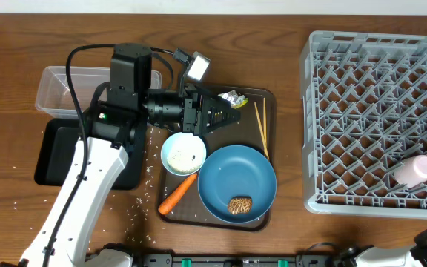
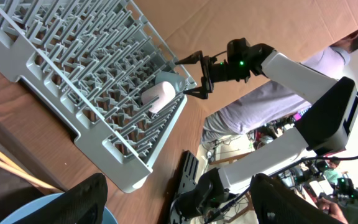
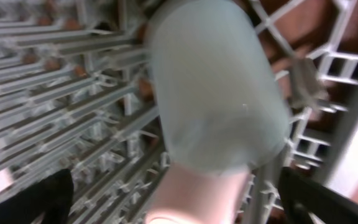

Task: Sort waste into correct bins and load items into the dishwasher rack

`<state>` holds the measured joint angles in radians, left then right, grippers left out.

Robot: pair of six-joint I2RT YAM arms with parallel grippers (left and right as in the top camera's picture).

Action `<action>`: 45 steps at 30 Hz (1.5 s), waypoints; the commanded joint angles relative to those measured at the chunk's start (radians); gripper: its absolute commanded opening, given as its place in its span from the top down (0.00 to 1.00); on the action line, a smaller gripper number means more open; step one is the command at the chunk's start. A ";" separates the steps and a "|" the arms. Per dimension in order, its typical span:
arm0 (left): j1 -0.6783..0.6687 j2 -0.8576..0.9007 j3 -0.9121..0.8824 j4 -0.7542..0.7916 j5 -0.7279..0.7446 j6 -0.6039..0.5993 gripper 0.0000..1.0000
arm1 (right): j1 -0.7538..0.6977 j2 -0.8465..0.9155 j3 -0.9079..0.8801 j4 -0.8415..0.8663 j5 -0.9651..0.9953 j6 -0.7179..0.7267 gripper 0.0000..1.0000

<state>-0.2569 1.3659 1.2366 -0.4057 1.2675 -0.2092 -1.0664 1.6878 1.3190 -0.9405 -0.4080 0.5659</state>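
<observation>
Dishwasher rack (image 1: 376, 89): stands at the right of the worktop (image 1: 288, 237), with two items only, near its right front corner

Brown serving tray (image 1: 271, 96): carries the blue dish (image 1: 228, 174), white bowl (image 1: 183, 153) and chopsticks (image 1: 261, 130), none yet loaded

Bins: clear tub (image 1: 54, 89) and black tray (image 1: 50, 159) sit at the far left, partly under the left arm

Waste, unsorted: carrot (image 1: 178, 194) beside the bowl, brown food piece (image 1: 240, 205) in the dish, wrapper (image 1: 233, 96) at the serving tray's far edge, rice grains (image 1: 143, 174) loose on the worktop

Step in hand, as judged: seating the light-blue cup (image 3: 216, 87) in the rack against the pink cup (image 1: 415, 169) (whether one sits inside the other cannot be told)

Right tool (image 2: 182, 77): fingers spread either side of the light-blue cup, apparently not pinching

Left tool (image 1: 227, 116): spread, empty, held high above the serving tray

Recommendation: draw the right tool back along its own line with jaws wide, so no finger drags a cup off the pegs; check that both cups rest steady before leaving
</observation>
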 commanded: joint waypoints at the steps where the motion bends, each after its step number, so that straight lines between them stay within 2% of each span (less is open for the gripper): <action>1: 0.005 -0.005 0.011 -0.001 -0.004 0.005 0.25 | -0.027 -0.018 0.009 0.027 -0.172 -0.021 0.01; 7: 0.005 -0.005 0.011 0.000 -0.007 0.020 0.25 | 0.008 -0.134 0.009 0.063 -0.307 -0.095 0.01; 11: 0.005 -0.015 0.011 -0.016 -0.110 0.021 0.25 | 0.102 -0.261 0.009 0.066 -0.319 -0.122 0.01; 16: 0.005 -0.064 0.011 -0.143 -0.443 0.044 0.25 | 0.321 -0.439 0.009 0.061 -0.244 -0.183 0.01; 21: 0.004 -0.104 0.011 -0.338 -0.836 0.039 0.25 | 0.579 -0.565 0.009 0.009 0.050 -0.246 0.01; 23: 0.004 -0.103 0.011 -0.395 -0.925 0.039 0.25 | 0.667 -0.585 0.009 -0.027 0.135 -0.246 0.01; 27: 0.003 -0.089 0.011 -0.456 -0.993 0.040 0.25 | 0.815 -0.587 0.009 -0.062 0.087 -0.343 0.01; 31: 0.002 -0.058 0.011 -0.428 -0.992 0.049 0.25 | 0.953 -0.570 0.009 -0.056 0.061 -0.388 0.04; 34: -0.014 -0.017 0.011 -0.384 -0.993 0.105 0.25 | 1.017 -0.551 0.009 -0.043 0.072 -0.388 0.06; 37: -0.069 0.049 0.011 -0.306 -1.026 0.178 0.25 | 1.033 -0.533 0.009 -0.039 0.089 -0.352 0.06; 38: -0.092 0.077 0.011 -0.275 -1.068 0.191 0.20 | 1.033 -0.528 0.009 -0.040 0.099 -0.330 0.06; 41: -0.146 0.166 0.011 -0.182 -1.183 0.220 0.17 | 1.033 -0.519 0.009 -0.041 0.097 -0.306 0.05; 45: -0.201 0.309 0.011 -0.019 -1.191 0.302 0.16 | 1.033 -0.518 0.009 -0.059 0.097 -0.298 0.05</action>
<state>-0.4328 1.6035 1.2369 -0.4644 0.1410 0.0067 -0.0452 1.1717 1.3243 -0.9916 -0.3206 0.2443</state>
